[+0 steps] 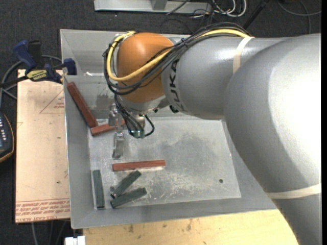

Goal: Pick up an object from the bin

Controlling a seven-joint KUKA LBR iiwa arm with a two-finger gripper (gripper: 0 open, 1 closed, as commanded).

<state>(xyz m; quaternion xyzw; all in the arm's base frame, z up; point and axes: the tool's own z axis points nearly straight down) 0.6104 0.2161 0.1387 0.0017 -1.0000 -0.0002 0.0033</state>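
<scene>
While the orange wrist cover leaves the jaws' state untellable, they hang beside a short red-brown block touching a long red-brown bar, left in the grey metal bin.

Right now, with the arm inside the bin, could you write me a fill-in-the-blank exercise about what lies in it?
1. The long red-brown bar lies along the wall of the bin on the view's ____ side.
2. Toward the view's bottom edge from the gripper lies a flat red-brown bar, and beyond it ____ dark green bars.
3. The rounded cover on the arm's wrist is ____.

Missing words: left; three; orange.
</scene>
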